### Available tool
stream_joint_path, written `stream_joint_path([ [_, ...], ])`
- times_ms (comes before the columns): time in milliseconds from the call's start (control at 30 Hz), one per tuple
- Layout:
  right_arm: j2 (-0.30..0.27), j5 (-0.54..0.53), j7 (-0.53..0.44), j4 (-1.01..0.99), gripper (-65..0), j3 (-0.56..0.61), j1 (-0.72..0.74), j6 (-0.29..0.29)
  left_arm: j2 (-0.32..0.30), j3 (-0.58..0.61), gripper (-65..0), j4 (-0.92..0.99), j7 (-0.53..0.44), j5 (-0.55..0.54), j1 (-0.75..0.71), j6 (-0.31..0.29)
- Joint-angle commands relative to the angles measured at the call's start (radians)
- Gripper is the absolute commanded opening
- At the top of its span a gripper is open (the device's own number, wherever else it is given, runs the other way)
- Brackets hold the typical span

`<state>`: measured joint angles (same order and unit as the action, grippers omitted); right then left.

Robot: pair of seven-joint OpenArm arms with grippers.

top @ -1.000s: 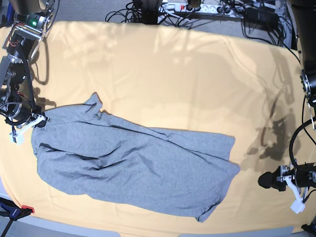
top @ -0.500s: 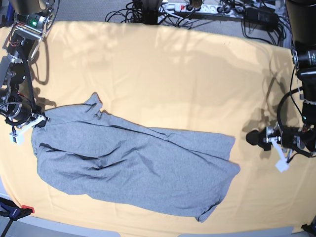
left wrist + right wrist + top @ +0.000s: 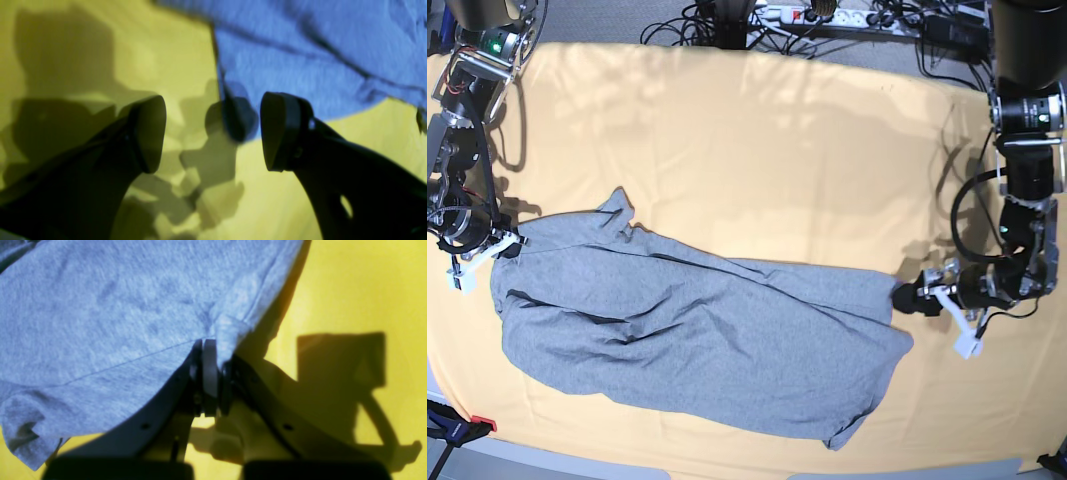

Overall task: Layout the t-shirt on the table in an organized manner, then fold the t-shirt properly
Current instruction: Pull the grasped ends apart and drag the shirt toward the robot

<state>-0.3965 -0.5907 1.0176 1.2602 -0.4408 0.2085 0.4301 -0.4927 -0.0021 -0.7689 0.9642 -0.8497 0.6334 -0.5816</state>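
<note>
The grey t-shirt [image 3: 697, 330] lies rumpled and slanted across the table [image 3: 757, 150], which is draped in yellow-orange cloth. At the shirt's left end my right gripper [image 3: 497, 250] is shut on its edge. The right wrist view shows the pinched fabric [image 3: 116, 323] bunched at the closed fingertips [image 3: 208, 350]. My left gripper [image 3: 909, 298] stands open just off the shirt's right corner. In the left wrist view its two dark fingers [image 3: 146, 133] are wide apart low over the cloth. The shirt's corner [image 3: 317, 50] reaches toward the gap between them and is not gripped.
Cables and a power strip [image 3: 827, 15] lie beyond the table's far edge. A red-and-black clamp [image 3: 467, 425] sits at the front left corner. The shirt's lower hem [image 3: 837, 440] comes close to the near edge.
My left arm has swung from the table's front right corner back and leftward, up to the shirt's right corner. The right arm and the shirt have not moved.
</note>
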Motion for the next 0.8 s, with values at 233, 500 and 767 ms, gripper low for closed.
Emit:
stream_joint_path([
  [233,-0.022,-0.011,-0.008,0.013,-65.0,-0.005,0.024,0.005,0.081,-0.007,-20.1,-0.014,0.039,0.031,0.026,0.012],
  [500,-0.022,-0.011,-0.008,0.013,-65.0,-0.005,0.024,0.005,0.087,-0.008,-47.1,-0.014,0.066,0.031,0.027,-0.018],
  [767,-0.026,-0.089,-0.010,0.014,-65.0,-0.005,0.031,0.092,0.040,-0.008,-65.0,-0.015,0.072,0.006,0.045,-0.047],
])
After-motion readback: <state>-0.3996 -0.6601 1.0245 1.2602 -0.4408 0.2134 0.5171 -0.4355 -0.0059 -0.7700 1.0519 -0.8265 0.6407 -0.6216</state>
